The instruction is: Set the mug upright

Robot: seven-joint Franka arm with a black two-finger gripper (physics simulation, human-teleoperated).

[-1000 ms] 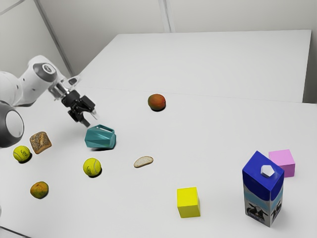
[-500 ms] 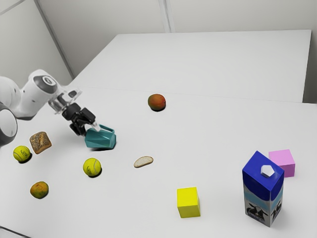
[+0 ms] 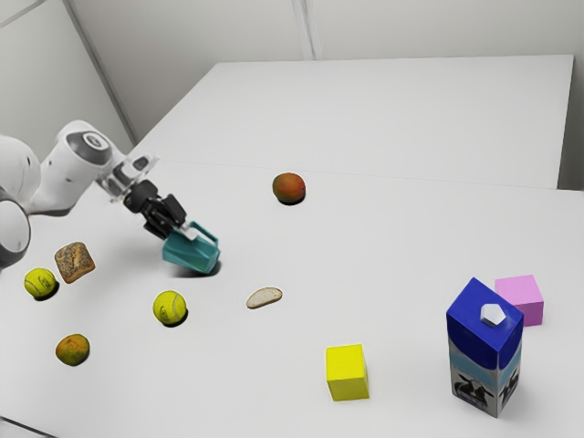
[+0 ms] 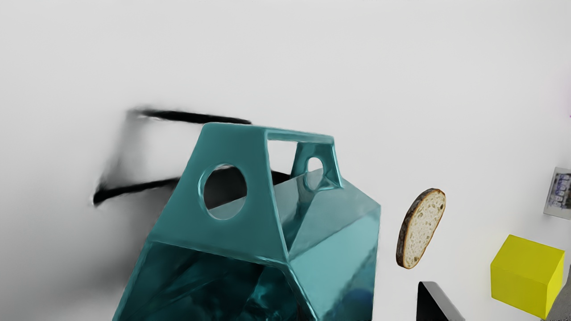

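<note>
Teal mug (image 3: 193, 255), tilted, just under claw (image 3: 174, 234)

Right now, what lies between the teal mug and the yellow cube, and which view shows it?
A bread slice lies between the teal mug and the yellow cube, in both the exterior and wrist views.

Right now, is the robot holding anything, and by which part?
Yes: the gripper holds one end of the tilted teal mug.
</note>
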